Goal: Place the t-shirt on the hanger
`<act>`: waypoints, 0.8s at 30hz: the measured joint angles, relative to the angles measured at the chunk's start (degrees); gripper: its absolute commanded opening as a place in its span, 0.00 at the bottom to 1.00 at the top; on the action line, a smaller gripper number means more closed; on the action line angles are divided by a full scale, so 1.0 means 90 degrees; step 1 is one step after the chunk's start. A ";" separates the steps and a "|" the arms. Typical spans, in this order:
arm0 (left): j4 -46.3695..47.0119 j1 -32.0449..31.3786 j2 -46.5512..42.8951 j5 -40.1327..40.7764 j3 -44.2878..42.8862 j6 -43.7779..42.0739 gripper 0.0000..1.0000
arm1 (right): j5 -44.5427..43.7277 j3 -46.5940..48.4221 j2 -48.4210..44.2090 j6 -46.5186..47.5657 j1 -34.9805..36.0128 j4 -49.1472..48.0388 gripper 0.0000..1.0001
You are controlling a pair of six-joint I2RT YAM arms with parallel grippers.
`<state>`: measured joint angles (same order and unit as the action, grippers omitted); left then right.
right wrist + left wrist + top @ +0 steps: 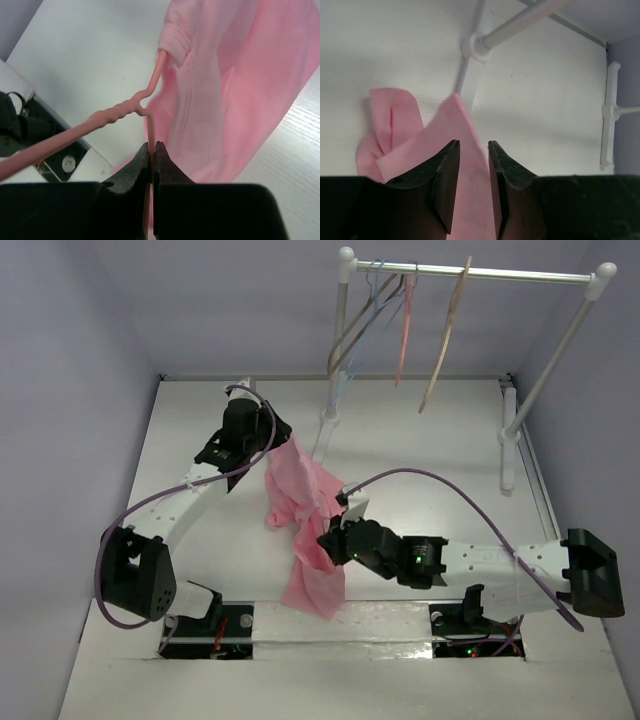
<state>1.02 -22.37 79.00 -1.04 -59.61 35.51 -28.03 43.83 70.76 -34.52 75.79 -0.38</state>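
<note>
The light pink t-shirt (305,515) hangs bunched between my two grippers, its lower end draped toward the table's near edge. At its upper end is my left gripper (281,444). In the left wrist view this gripper (474,146) stands open, a strip of the t-shirt (420,135) running between the parted fingers. My right gripper (153,145) is shut on the thin salmon-pink hanger (115,113) just below its twisted neck. One wire arm of the hanger enters a hemmed opening of the t-shirt (235,90). In the top view the right gripper (330,540) is against the cloth and the hanger is hidden.
A white clothes rack (470,273) stands at the back right. On it hang blue and grey wire hangers (360,320), another pink hanger (404,330) and a tan wooden hanger (445,340). Its foot (476,46) lies just beyond the shirt. Purple cables loop over both arms.
</note>
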 measured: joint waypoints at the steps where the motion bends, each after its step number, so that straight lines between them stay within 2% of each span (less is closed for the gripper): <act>1: 0.0134 0.0085 0.0000 0.0041 0.0075 0.0000 0.26 | 0.0027 -0.0029 -0.0061 -0.0012 0.0058 0.0056 0.00; 7: 0.0561 0.0260 0.0012 0.0168 0.0325 0.0036 0.26 | 0.0102 -0.0299 -0.0352 -0.0078 0.0170 0.0194 0.00; 8: 0.0646 0.0257 0.0022 0.0165 0.0325 0.0041 0.34 | 0.0107 -0.0350 -0.0406 -0.0090 0.0170 0.0202 0.00; 10: 0.0738 0.0245 0.0056 0.0160 0.0325 0.0063 0.40 | 0.0112 -0.0449 -0.0508 -0.0124 0.0170 0.0219 0.00; 19: 0.0765 0.0245 0.0124 0.0180 0.0340 0.0085 0.55 | 0.0107 -0.0571 -0.0631 -0.0148 0.0170 0.0284 0.00; 24: 0.0865 0.0245 0.0265 0.0012 0.0452 0.0236 0.57 | 0.0109 -0.0571 -0.0631 -0.0148 0.0170 0.0270 0.00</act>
<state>8.80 -20.16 81.38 -0.93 -55.55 37.63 -27.05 38.70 65.08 -35.86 77.32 2.04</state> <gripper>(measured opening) 0.565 0.049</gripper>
